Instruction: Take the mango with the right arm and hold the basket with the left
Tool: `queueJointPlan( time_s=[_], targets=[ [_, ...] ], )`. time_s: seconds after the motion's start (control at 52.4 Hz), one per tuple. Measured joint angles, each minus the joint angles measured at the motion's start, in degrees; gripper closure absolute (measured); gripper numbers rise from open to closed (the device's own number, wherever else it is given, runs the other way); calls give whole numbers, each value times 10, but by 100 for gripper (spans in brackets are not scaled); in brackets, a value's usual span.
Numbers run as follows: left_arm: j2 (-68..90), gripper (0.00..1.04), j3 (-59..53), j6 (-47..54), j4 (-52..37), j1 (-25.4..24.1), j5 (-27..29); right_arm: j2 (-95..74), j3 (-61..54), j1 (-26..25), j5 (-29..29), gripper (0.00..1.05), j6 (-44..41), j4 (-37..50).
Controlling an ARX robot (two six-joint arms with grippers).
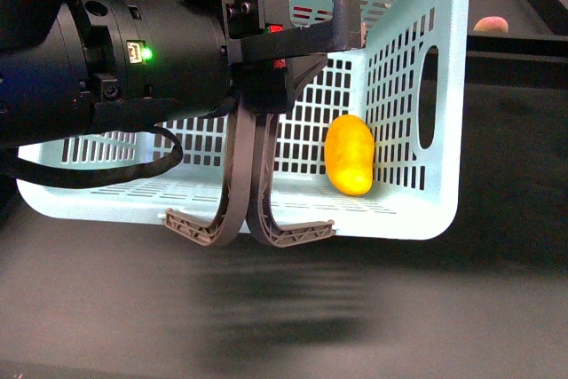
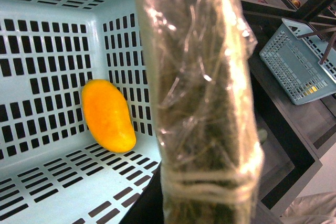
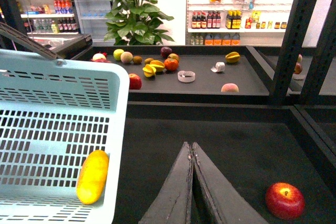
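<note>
mango (image 1: 349,155) — one, inside one basket (image 1: 404,219)

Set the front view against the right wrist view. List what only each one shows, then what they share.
Only the front view: the left arm, bulky and black, with its green light lit, filling the near side of the picture.
Only the right wrist view: the right gripper, shut with nothing in it, a red apple on the dark surface, and a potted plant and shop shelves behind.
Both: the turquoise basket with the mango lying inside.
</note>
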State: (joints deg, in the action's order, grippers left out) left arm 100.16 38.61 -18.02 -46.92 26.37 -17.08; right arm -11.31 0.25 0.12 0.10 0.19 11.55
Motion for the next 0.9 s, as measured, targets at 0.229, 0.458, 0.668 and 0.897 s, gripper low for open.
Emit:
queueJointPlan(
  time_s=[0.229, 0.458, 0.668, 0.897],
  targets=[
    [0, 97, 0, 0, 0, 0, 0, 90, 0, 0, -2, 103, 0, -109],
    [0, 97, 0, 0, 0, 1, 0, 110, 0, 0, -2, 103, 0, -114],
    [0, 97, 0, 0, 0, 0, 0, 110, 0, 0, -2, 103, 0, -115],
    [0, 97, 0, 0, 0, 0, 0, 110, 0, 0, -2, 103, 0, -115]
  ],
)
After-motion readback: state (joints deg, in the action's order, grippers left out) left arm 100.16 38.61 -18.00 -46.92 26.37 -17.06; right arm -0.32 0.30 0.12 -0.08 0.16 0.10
